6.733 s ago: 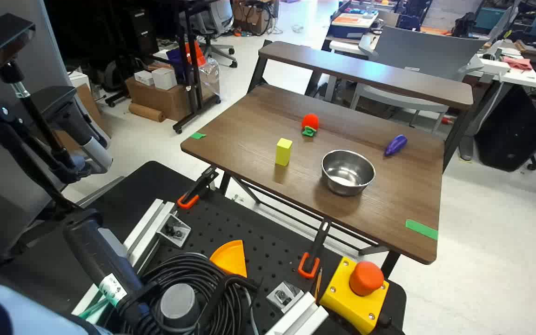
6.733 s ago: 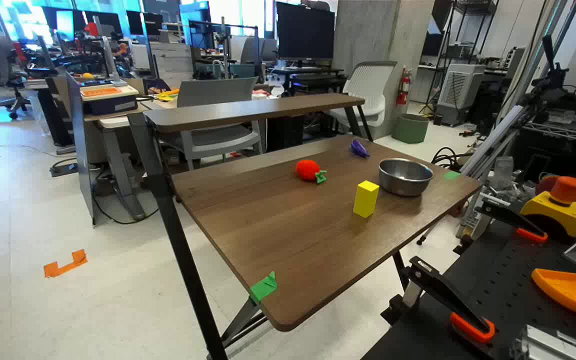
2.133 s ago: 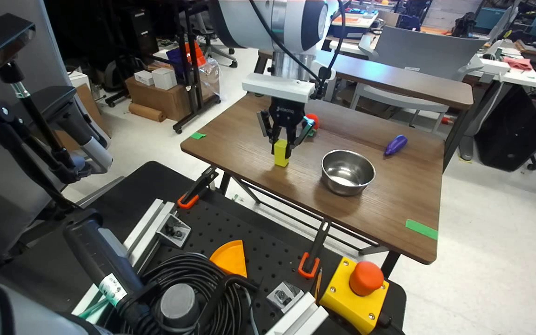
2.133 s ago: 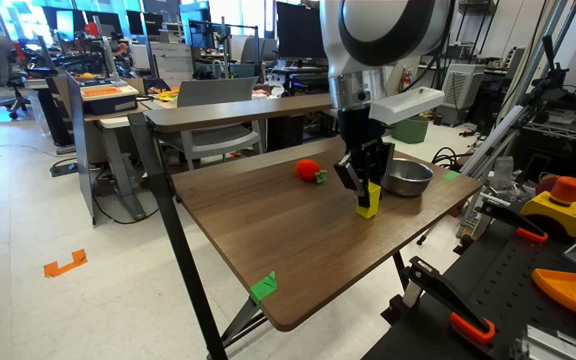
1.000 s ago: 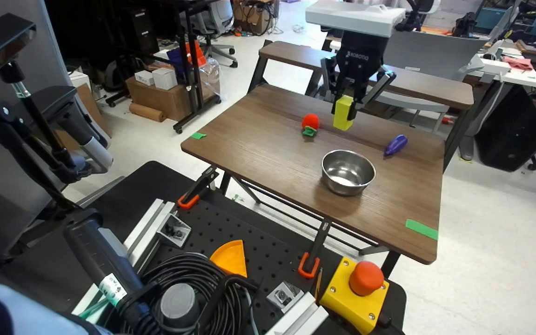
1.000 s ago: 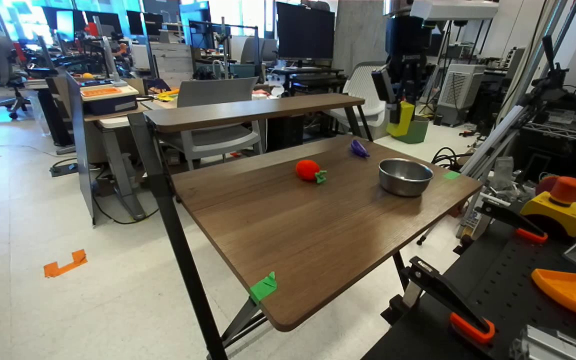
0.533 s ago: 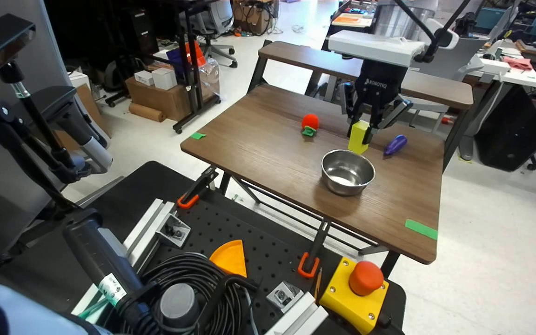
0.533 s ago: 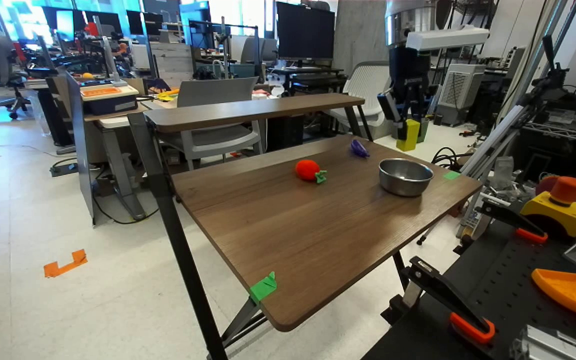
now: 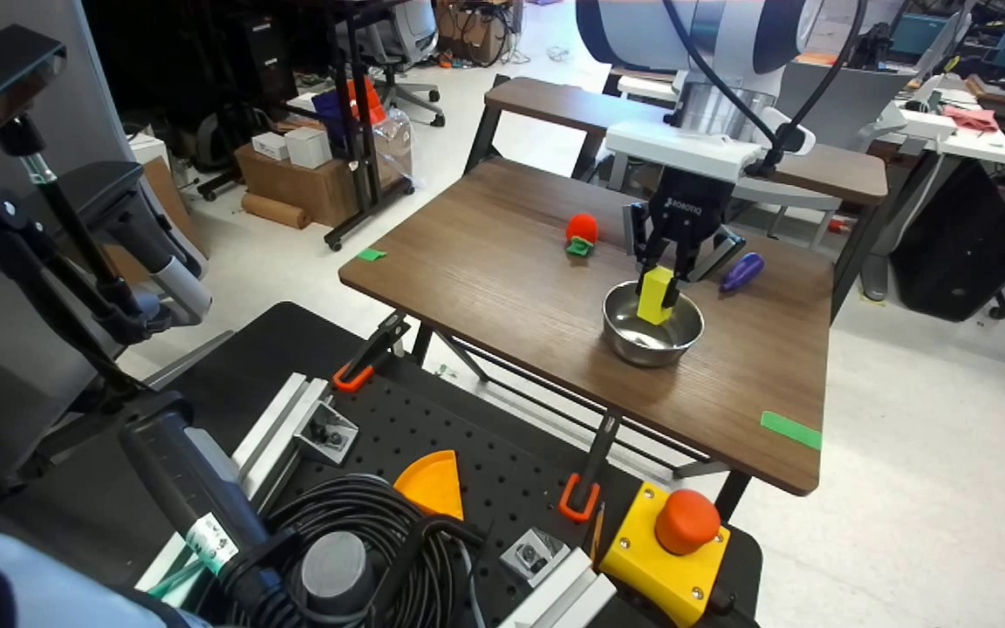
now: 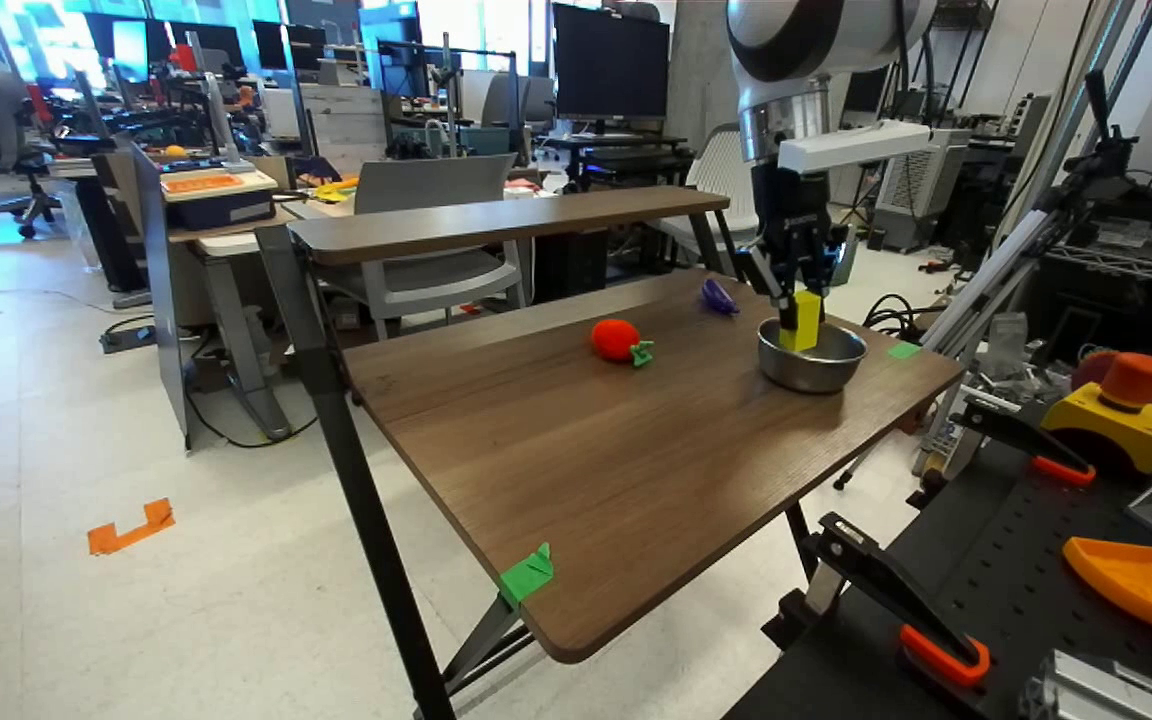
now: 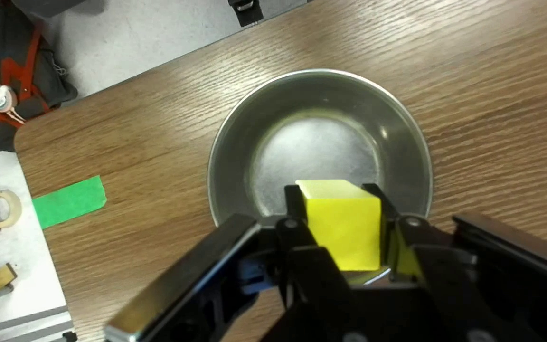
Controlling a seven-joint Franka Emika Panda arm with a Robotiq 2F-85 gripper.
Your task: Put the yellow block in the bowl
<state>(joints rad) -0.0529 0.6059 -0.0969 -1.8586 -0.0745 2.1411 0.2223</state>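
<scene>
Place step, prob. pre-release: black Robotiq gripper w/ jaws clamped on yellow rect. block, over round silver metal bowl. Next: prob. lower slightly, let go.

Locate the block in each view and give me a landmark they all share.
In an exterior view, the block is right of centre, near mid-height.
In an exterior view, the block is right of centre, slightly above mid-height.
In the wrist view, the block is right of centre, below mid-height.
Shared landmark: the bowl; the block overlaps it in all three pictures.
</scene>
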